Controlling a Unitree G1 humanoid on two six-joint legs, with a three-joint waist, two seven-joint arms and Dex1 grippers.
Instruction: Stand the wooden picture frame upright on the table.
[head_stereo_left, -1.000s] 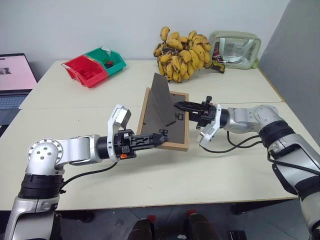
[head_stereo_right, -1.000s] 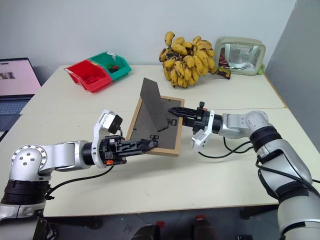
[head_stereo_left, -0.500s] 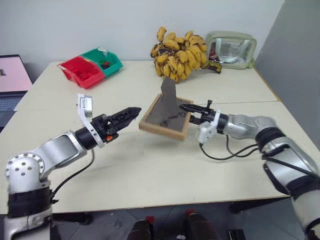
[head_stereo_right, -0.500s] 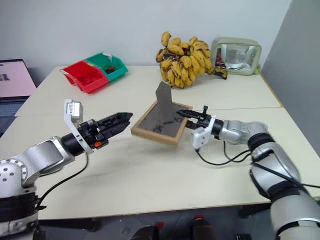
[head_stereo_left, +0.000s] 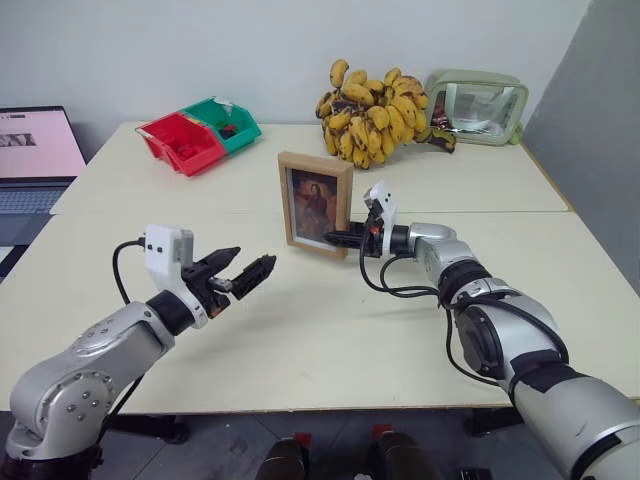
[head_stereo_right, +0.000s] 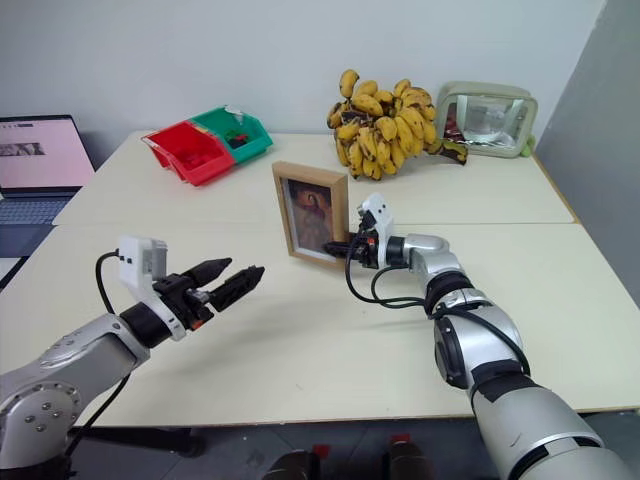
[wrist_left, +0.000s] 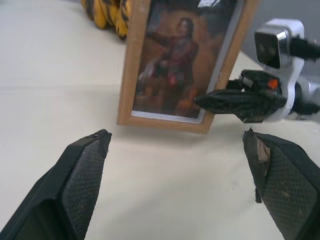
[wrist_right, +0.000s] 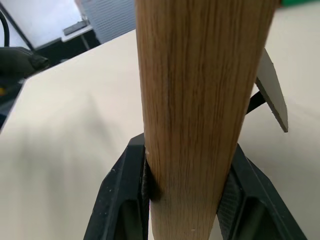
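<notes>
Frame upright above the table
My right gripper (head_stereo_left: 340, 239) pinches the wooden picture frame (head_stereo_left: 315, 203) above the table (head_stereo_left: 330, 330); my left gripper (head_stereo_left: 243, 273) hangs spread apart.

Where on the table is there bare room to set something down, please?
The table is bare along its near edge, in front of the frame and between the grippers. Another patch lies between the bins and the frame. The far edge is crowded: bananas and case.

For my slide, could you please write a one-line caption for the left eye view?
Right tool grips the upright frame above the table; left tool open nearby.
</notes>
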